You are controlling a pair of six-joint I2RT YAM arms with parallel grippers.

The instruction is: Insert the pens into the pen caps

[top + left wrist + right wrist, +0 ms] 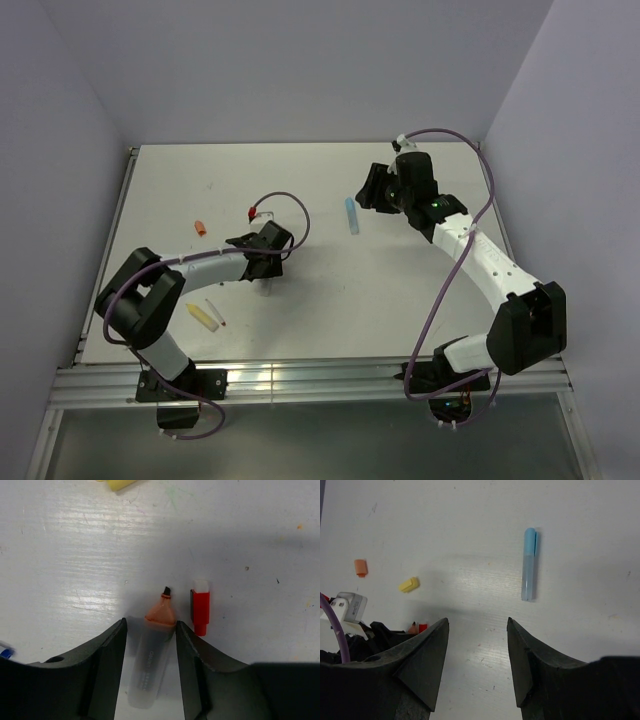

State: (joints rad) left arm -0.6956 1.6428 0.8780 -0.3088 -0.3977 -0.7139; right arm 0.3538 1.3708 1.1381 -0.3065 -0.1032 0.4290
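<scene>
Loosely, the left end effector (150, 622) straddles the orange marker (151, 652), right end effector (477, 620) spread.

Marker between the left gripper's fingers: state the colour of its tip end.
The marker tip is orange with a black nib; left wrist view.

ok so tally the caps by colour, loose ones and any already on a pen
orange cap: 1
yellow cap: 1
red cap: 1
light-blue cap, on the light-blue pen: 1
total: 4; a blue scrap at the left wrist view's edge is too cropped to call
</scene>
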